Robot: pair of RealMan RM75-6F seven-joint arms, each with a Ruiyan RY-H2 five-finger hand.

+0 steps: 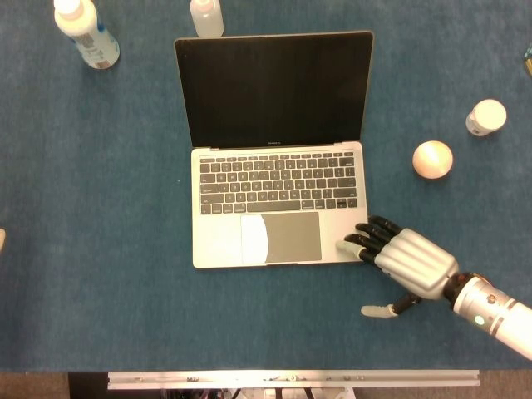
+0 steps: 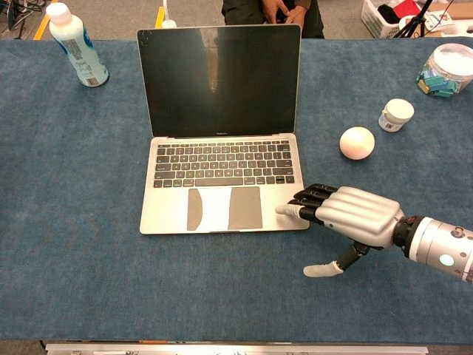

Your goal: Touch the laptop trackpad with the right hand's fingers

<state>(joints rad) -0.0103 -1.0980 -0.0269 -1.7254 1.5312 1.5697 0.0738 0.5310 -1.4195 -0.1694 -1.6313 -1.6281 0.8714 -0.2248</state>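
Note:
An open silver laptop point(image 1: 278, 179) point(image 2: 222, 140) with a dark screen lies on the blue table cloth. Its grey trackpad point(image 1: 281, 238) point(image 2: 225, 208) sits below the keyboard. My right hand point(image 1: 407, 259) point(image 2: 351, 215) hovers at the laptop's front right corner, palm down, holding nothing. Its fingertips point(image 1: 347, 245) point(image 2: 285, 211) rest on the palm rest to the right of the trackpad, not on the trackpad itself. The thumb points down toward the cloth. A fingertip of my left hand just shows at the left edge of the head view.
A round pale ball point(image 1: 433, 160) point(image 2: 357, 143) and a small white jar point(image 1: 486, 117) point(image 2: 396, 115) lie right of the laptop. A white bottle point(image 1: 86, 32) point(image 2: 75, 44) stands far left, a lidded tub point(image 2: 451, 68) far right.

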